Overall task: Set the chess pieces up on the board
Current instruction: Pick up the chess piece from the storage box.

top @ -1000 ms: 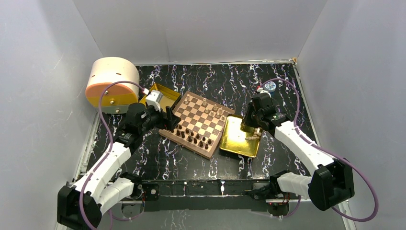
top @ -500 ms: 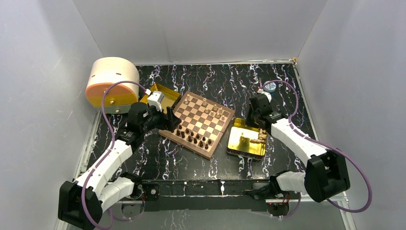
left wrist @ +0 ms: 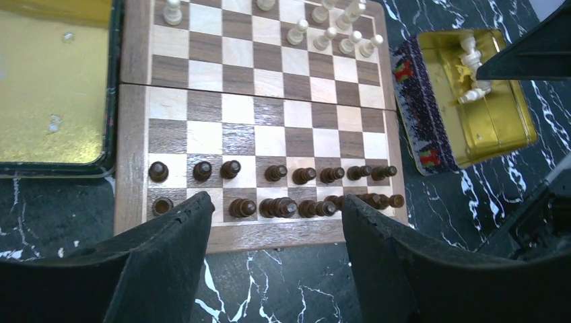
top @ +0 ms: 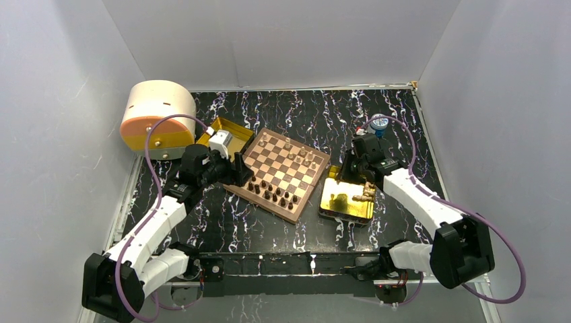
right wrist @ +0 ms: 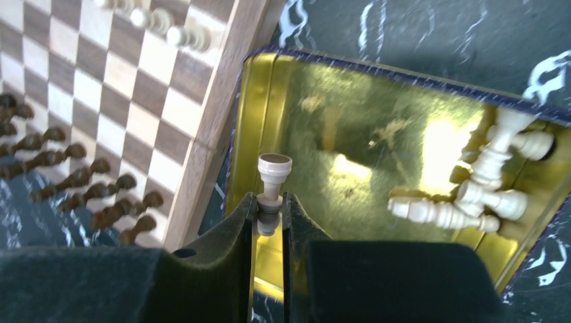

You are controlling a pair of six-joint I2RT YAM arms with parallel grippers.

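The board [top: 284,169] lies mid-table. Dark chess pieces [left wrist: 296,192] fill two rows along its near edge, and several light ones [left wrist: 337,33] stand at the far corner. My left gripper [left wrist: 277,205] hangs open over the near rim with nothing between its fingers [left wrist: 168,249]; from above, the left gripper [top: 240,171] sits at the board's left edge. My right gripper [right wrist: 269,202] is shut on a light piece [right wrist: 275,171], base outward, above the right gold tray [right wrist: 337,128]. More light pieces [right wrist: 485,182] lie in that tray's corner.
A second gold tray [top: 225,133] sits beside the board's left corner. A cream and orange round container [top: 156,118] stands at the back left. A small blue object [top: 379,124] lies behind the right arm. Marbled black table shows around the right tray [top: 347,200].
The right gold tray slid slightly toward the near right a second ago and now rests. The right gripper shifted over it, holding its piece. The left jaws have narrowed a little.
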